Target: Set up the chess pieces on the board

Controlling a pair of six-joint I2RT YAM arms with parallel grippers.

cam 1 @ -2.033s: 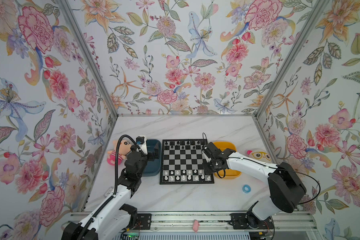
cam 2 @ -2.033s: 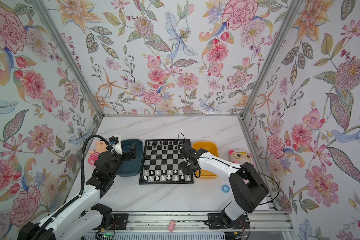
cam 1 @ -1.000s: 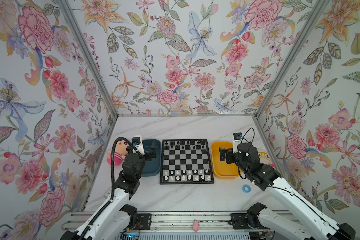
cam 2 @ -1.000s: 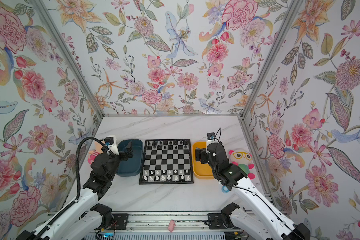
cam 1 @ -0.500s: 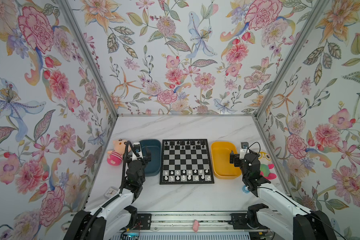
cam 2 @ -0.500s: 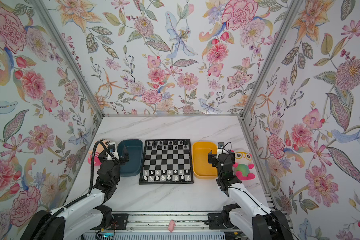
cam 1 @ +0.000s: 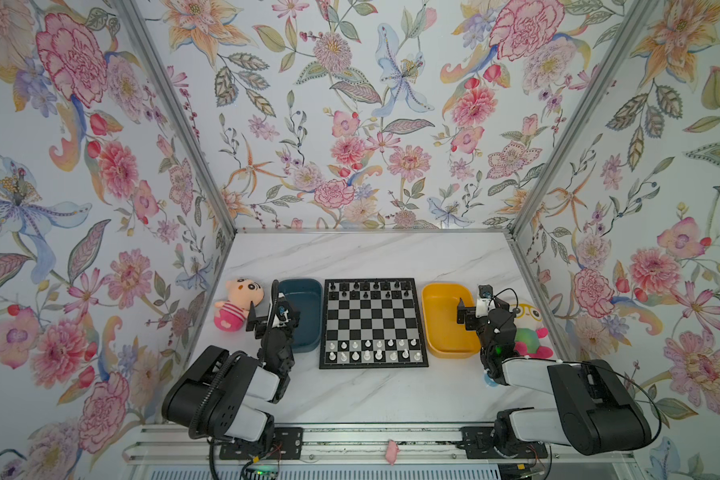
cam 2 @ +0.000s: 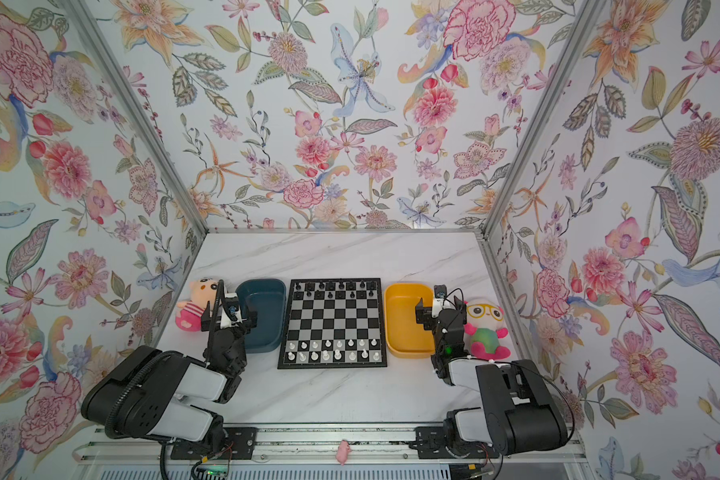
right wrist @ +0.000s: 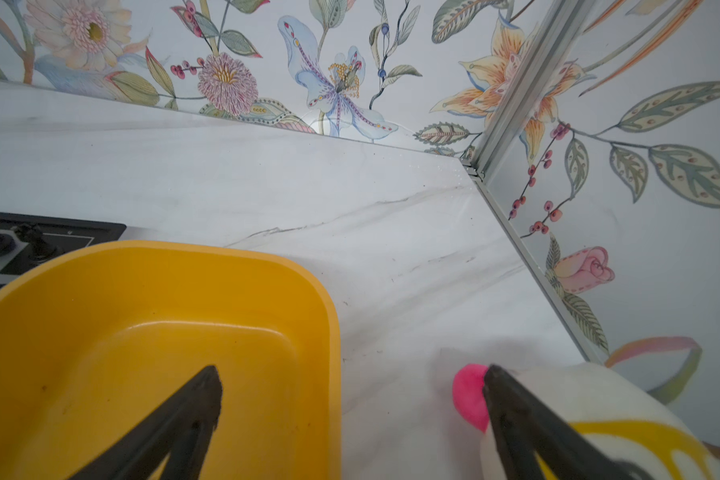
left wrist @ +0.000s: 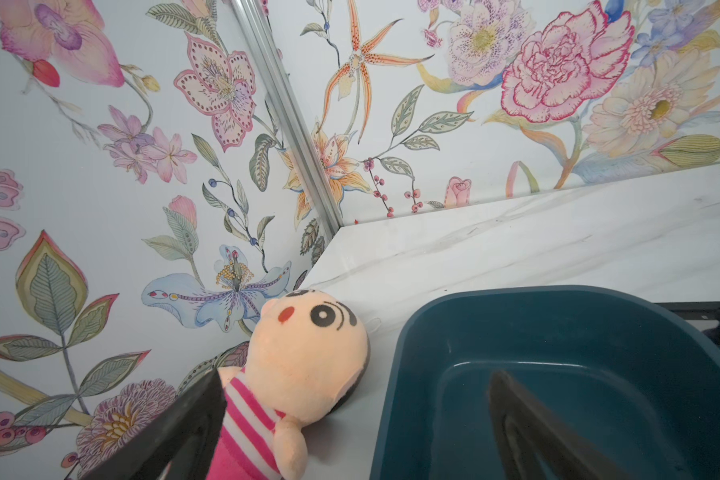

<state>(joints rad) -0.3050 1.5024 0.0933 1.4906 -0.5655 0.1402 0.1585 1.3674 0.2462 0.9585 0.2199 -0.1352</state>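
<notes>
Left claw (left wrist: 356,374) and right claw (right wrist: 350,369) gape wide, empty; a careless reach could topple the seemingly finished chess pieces (cam 1: 367,355).

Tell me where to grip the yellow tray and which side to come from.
Pinch the yellow tray by its thin upright wall nearest the white plush toy, coming down from above; the tray looks too wide to span. The open right gripper hangs above that wall, one finger over the floor, one outside.
</notes>
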